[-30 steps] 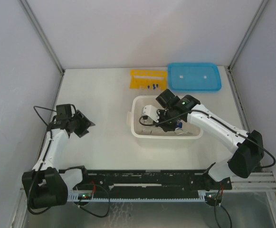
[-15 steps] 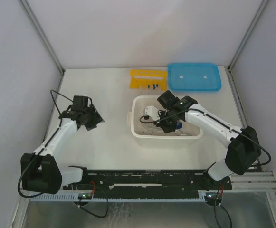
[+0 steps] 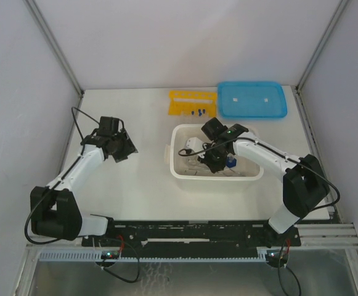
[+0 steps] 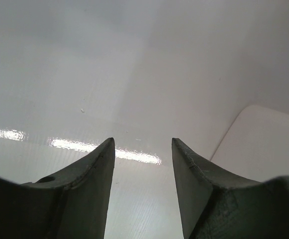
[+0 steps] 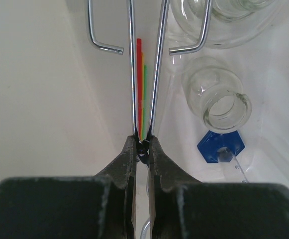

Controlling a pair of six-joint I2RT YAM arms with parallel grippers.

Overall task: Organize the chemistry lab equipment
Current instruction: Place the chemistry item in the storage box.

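My right gripper (image 5: 143,144) is down inside the white tub (image 3: 180,173), shut on the joint end of the thin metal tongs (image 5: 132,74). The tongs' two wire arms run away from the fingers. A red and green stick (image 5: 143,89) lies under them on the tub floor. Beside it lie a small clear glass vessel (image 5: 219,99) and a blue-capped tube (image 5: 221,148). The yellow tube rack (image 3: 193,102) stands behind the tub with small blue-capped tubes (image 3: 197,113) at its front. My left gripper (image 4: 143,142) hangs open over bare table left of the tub, holding nothing.
A blue rectangular lid (image 3: 252,100) lies at the back right next to the rack. More clear glassware (image 5: 234,20) sits at the far end of the tub. A rounded corner of the tub (image 4: 266,149) shows at the right of the left wrist view.
My left arm has swung from the table's left side toward the tub, its jaws staying open. The right gripper moved lower inside the tub, still shut on the tongs.
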